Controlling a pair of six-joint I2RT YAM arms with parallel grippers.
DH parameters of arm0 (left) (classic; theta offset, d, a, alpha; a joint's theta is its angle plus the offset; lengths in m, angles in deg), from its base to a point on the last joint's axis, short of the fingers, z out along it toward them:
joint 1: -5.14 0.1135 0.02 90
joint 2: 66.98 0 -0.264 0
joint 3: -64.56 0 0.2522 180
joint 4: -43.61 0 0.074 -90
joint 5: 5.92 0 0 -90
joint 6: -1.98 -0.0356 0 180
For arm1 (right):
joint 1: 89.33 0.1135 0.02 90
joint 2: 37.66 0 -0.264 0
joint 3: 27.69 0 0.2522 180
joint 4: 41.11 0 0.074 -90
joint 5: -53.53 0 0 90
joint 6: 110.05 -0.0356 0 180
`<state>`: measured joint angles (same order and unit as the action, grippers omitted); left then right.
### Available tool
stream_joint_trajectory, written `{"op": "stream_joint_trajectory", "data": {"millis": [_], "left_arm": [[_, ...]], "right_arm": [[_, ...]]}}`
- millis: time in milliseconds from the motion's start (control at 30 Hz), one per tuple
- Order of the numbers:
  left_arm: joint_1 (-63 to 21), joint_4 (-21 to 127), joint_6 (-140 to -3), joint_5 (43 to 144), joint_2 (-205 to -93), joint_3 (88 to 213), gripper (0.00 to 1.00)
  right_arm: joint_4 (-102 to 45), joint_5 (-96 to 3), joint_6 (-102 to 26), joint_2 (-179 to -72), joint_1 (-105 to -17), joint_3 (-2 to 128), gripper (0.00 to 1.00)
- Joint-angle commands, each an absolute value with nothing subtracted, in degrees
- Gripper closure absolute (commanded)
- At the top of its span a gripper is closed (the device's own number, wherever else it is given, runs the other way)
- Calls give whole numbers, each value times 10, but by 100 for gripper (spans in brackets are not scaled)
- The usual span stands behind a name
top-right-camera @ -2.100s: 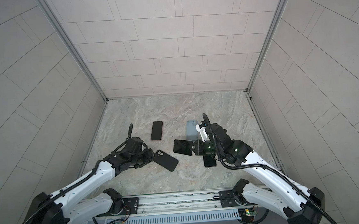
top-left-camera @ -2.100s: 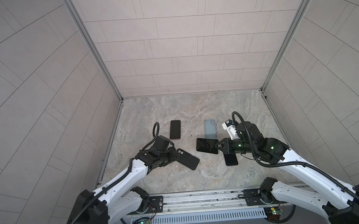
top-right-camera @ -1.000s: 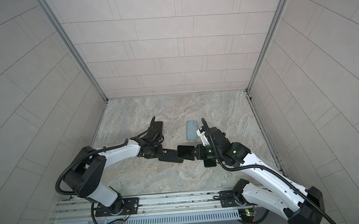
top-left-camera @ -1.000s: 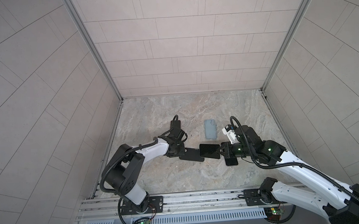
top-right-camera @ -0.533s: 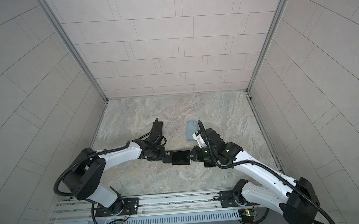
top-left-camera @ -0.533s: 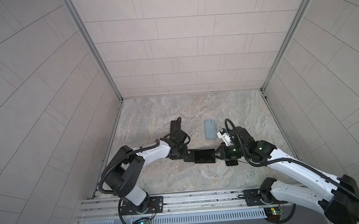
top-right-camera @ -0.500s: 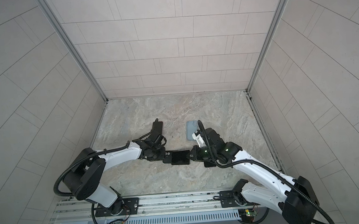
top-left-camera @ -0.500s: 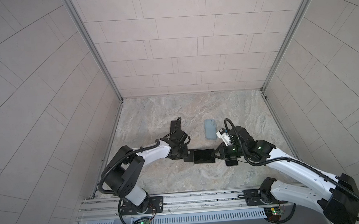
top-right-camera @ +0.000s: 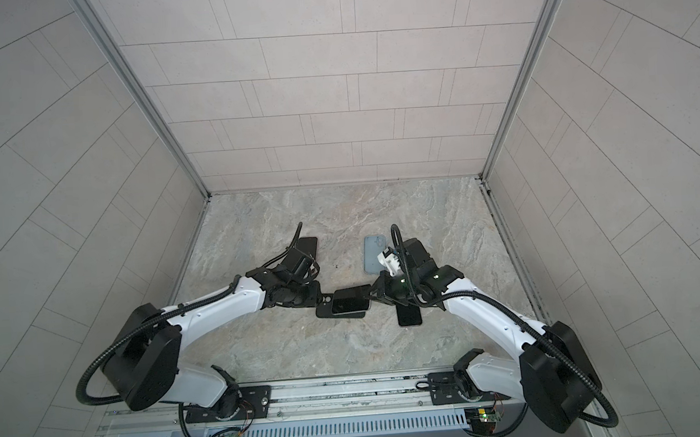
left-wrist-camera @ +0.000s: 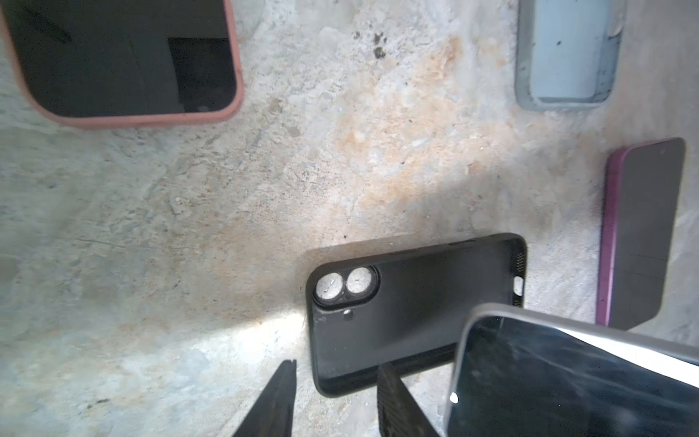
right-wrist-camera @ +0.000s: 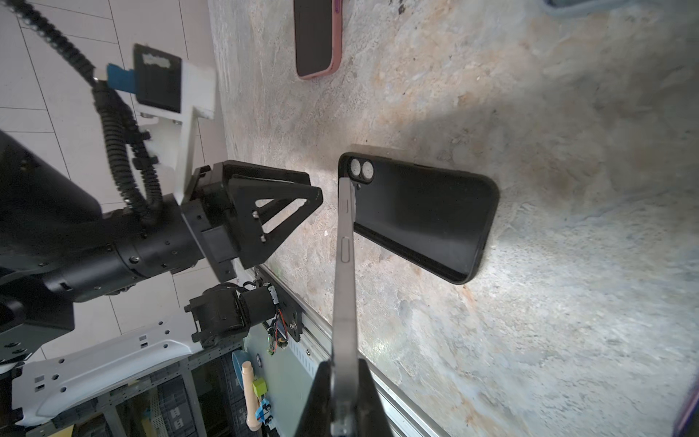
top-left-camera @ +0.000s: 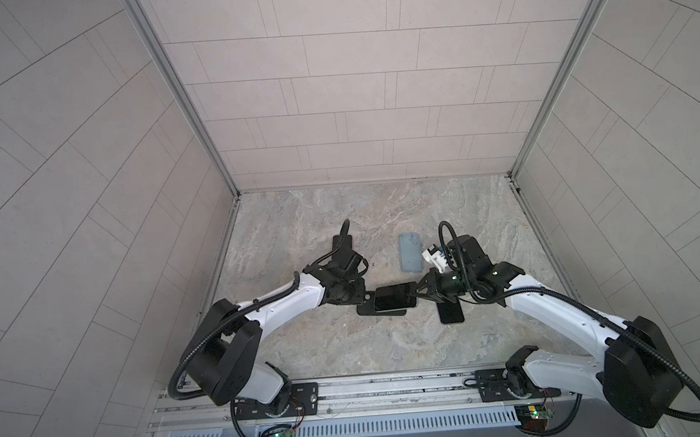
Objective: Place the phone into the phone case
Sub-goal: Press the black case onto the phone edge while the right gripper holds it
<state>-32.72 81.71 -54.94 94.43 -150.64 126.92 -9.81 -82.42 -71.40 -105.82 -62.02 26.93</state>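
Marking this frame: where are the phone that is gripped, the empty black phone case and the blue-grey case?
phone (right-wrist-camera: pixel 346 265): right wrist view, on its grey side edge.
black phone case (left-wrist-camera: pixel 408 314): left wrist view, on its inner back.
blue-grey case (top-left-camera: pixel 409 252): in a top view, on its middle.

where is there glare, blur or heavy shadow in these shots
Left wrist view: a white glare streak crosses the screen of the phone, which sits very close and slightly soft. Right wrist view: a bright patch and a dark shadow lie on the table around the black case. Both top views: even light, all sharp.
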Motion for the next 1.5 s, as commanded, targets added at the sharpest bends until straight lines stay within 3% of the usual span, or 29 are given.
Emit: {"op": "stream_joint_trajectory", "data": {"millis": [0, 200, 400, 667, 1467], "left_arm": [[-314, 801, -533, 976, -1480, 1258, 58], [-264, 623, -423, 1083, -1444, 1147, 58], [-245, 546, -379, 1112, -1445, 1098, 46], [-234, 463, -345, 1140, -1481, 1071, 46], [-231, 516, -372, 1124, -1504, 1079, 46]], "right_arm": [[-124, -864, -698, -1072, -622, 287, 100], [-110, -872, -668, -1115, -625, 305, 100], [-128, -885, -670, -1159, -625, 320, 100], [-145, -886, -669, -1194, -626, 331, 100], [-198, -872, -697, -1228, -630, 304, 100]]}}
